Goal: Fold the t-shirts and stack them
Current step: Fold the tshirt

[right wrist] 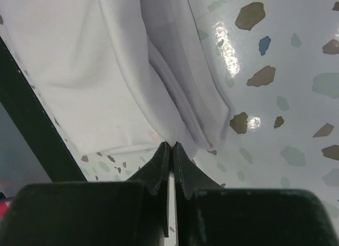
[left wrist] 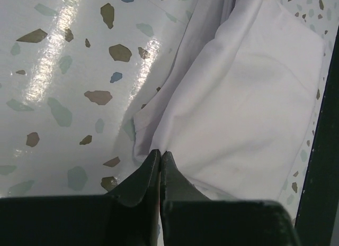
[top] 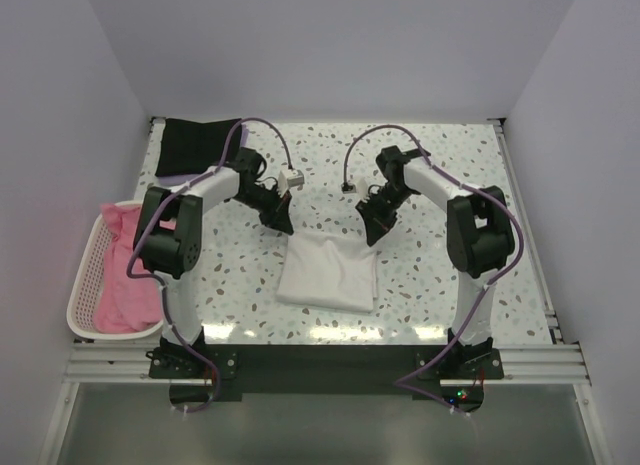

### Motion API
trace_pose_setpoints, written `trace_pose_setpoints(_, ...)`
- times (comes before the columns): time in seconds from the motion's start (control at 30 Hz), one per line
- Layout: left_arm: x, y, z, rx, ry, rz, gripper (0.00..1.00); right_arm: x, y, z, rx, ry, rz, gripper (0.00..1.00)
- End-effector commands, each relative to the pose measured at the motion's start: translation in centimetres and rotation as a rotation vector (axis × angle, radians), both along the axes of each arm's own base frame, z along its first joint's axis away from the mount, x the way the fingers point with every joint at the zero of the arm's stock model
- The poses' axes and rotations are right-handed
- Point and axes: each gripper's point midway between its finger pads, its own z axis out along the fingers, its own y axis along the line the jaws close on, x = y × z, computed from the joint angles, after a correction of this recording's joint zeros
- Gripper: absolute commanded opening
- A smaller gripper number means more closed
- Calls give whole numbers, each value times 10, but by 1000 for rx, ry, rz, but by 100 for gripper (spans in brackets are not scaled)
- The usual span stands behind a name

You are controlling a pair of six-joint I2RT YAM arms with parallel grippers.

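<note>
A white t-shirt (top: 328,271) lies folded in the middle of the table, its far edge lifted. My left gripper (top: 283,225) is shut on its far left corner (left wrist: 159,145); my right gripper (top: 372,230) is shut on its far right corner (right wrist: 175,135). Both hold the cloth a little above the speckled table. A black t-shirt (top: 198,141) lies folded at the far left with a lavender one (top: 170,173) showing under its near edge. Pink t-shirts (top: 128,275) lie in the basket at the left.
The white lattice basket (top: 84,285) stands off the table's left edge. A black rail (top: 330,363) runs along the near edge by the arm bases. White walls close in the table on three sides.
</note>
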Motion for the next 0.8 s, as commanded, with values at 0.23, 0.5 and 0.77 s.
trace_pose_setpoints(0.23, 45, 21, 16, 127, -175, 112, 0, 42, -26, 9, -158, -166, -14, 0)
trace_pose_setpoints(0.5, 71, 30, -25, 217, -168, 188, 0, 86, -23, -24, -219, -212, -95, 0)
trace_pose_setpoints(0.77, 103, 31, -27, 232, -195, 280, 12, 122, -23, -24, -249, -285, -199, 2)
